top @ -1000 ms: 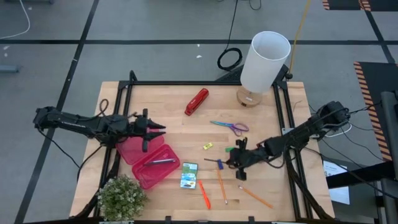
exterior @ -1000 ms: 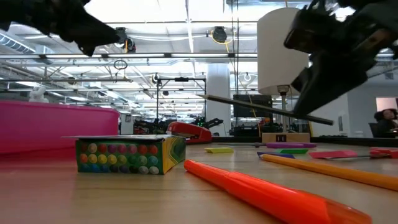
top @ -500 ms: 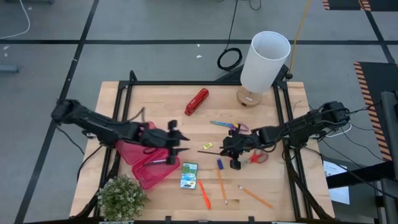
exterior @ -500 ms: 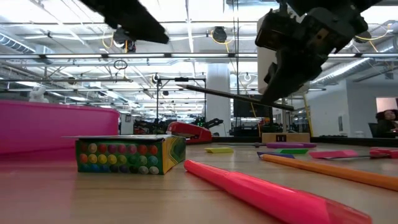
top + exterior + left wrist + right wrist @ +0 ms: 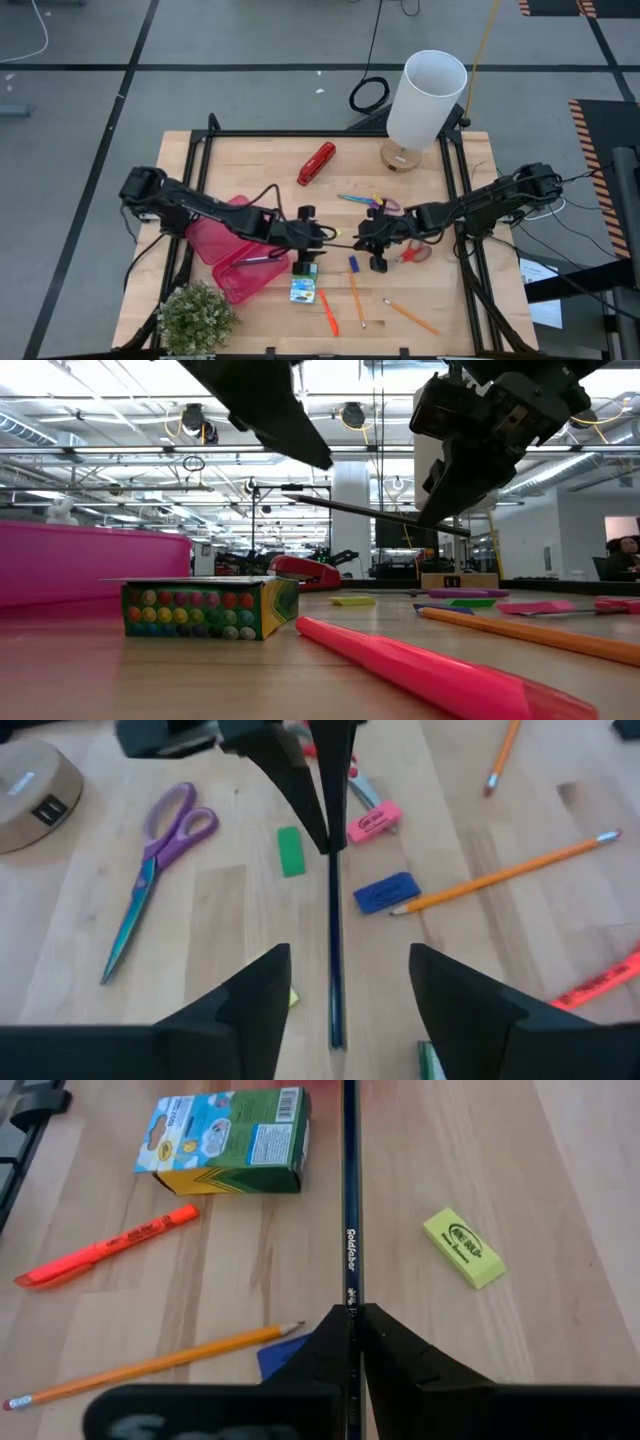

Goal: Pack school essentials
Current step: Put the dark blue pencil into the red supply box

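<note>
Frame centre: right gripper [image 5: 368, 240] pinches a dark pencil [image 5: 351, 1230] by one end, level above the table. Left gripper [image 5: 340, 982] faces it, fingers wide, above the free end. Handover judged: left should close squarely on the shaft before right lets go.

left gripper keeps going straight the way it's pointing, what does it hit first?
Probably the dark pencil, held out level by the right gripper. Its free end still lies below the open left gripper fingers, and the right gripper comes next in line. Depth is hard to judge.
</note>
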`<state>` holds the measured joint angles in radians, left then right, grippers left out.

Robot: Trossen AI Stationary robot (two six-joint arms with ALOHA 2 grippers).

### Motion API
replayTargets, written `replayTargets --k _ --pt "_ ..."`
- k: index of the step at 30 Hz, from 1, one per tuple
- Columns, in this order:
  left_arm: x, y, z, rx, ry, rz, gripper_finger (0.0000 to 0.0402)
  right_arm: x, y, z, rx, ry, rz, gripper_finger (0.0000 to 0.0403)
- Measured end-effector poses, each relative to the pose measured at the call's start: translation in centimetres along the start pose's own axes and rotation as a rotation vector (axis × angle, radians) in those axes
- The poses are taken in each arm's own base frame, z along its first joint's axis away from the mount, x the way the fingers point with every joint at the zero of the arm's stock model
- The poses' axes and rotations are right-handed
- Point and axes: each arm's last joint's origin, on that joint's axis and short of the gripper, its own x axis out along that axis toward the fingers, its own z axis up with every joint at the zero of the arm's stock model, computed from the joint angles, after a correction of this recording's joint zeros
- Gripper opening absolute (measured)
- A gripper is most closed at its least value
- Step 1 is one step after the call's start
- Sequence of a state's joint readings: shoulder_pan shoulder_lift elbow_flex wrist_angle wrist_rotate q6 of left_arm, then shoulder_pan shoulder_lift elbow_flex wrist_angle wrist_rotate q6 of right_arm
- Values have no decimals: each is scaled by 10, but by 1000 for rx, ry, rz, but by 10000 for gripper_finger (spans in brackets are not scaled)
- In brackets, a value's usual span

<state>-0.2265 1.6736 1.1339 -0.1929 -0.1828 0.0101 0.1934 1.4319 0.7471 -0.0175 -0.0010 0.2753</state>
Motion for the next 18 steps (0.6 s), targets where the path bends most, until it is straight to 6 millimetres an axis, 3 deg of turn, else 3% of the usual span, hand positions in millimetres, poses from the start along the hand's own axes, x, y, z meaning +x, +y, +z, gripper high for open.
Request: replayTargets --k 6,18 --pt "7 8 1 -19 14 12 250 0 -5 2 4 -14 -15 13" --pt "7 12 -4 -8 70 26 252 0 -6 7 -18 -62 -32 13"
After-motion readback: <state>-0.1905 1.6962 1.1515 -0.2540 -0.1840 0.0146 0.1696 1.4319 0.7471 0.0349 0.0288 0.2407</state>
